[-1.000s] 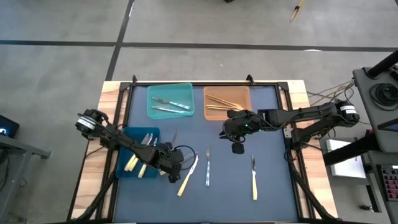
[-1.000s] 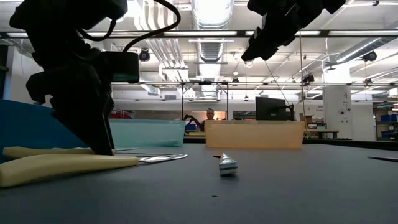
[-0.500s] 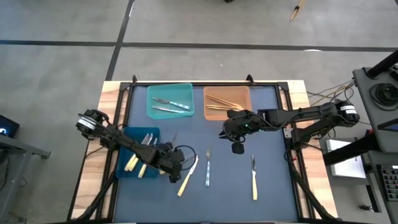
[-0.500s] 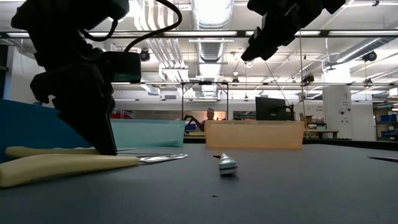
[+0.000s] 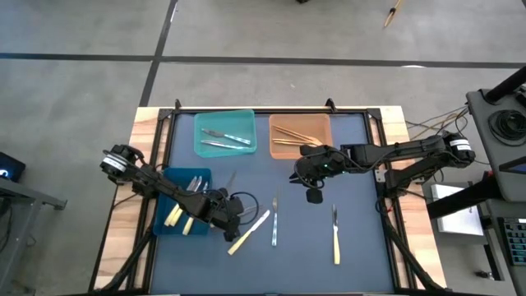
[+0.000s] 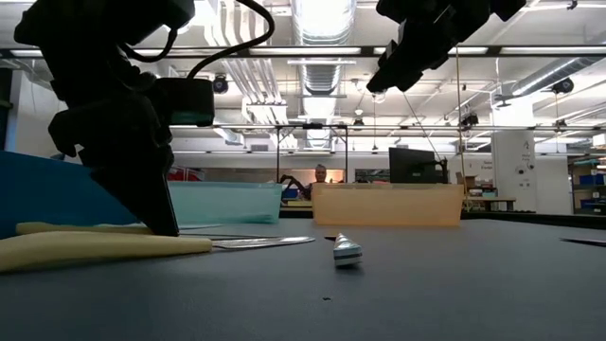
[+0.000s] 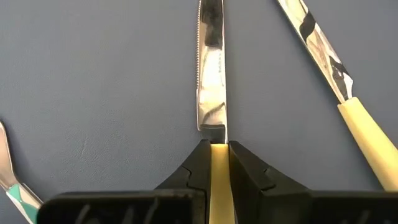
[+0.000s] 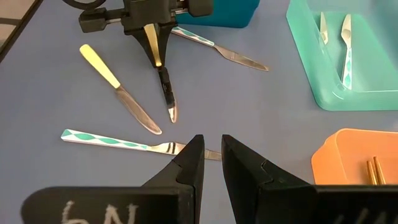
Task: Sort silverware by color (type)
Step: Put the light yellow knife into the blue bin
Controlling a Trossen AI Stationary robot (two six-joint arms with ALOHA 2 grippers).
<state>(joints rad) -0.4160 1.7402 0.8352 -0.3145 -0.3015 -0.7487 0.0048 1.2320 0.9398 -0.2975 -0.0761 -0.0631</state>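
Note:
My left gripper (image 5: 236, 218) (image 7: 217, 144) stands low beside the blue bin (image 5: 164, 182), shut on a pale-yellow-handled knife (image 7: 210, 74) whose blade points toward the table's right. A second yellow-handled knife (image 5: 249, 232) (image 8: 118, 87) lies flat on the mat just nearer. A teal-patterned fork (image 5: 274, 220) (image 8: 118, 142) lies to their right. A teal-handled knife (image 8: 221, 53) lies by the blue bin. My right gripper (image 8: 212, 146) (image 5: 302, 171) hangs raised near the orange bin (image 5: 275, 123), fingers a narrow gap apart, with nothing between them. My left gripper pinches the knife's yellow handle (image 7: 218, 155) between its two fingers, right where the handle meets the blade. The fingers (image 6: 156, 213) come steeply from above, slanting from the table's left, and lie along the knife. The blade lies flat on the mat ahead of them.
The blue bin holds several yellow-handled pieces. The teal bin (image 5: 201, 123) holds teal-handled pieces and the orange bin holds tan ones. A yellow-handled piece (image 5: 335, 234) lies alone near the right front. Cutlery lies on the mat between the bins and the front edge.
My left gripper has shut on the yellow knife handle without leaving its place. The second yellow-handled knife beside it has swung round on the mat. It now lies flatter across the table, its blade tip shifted toward the right.

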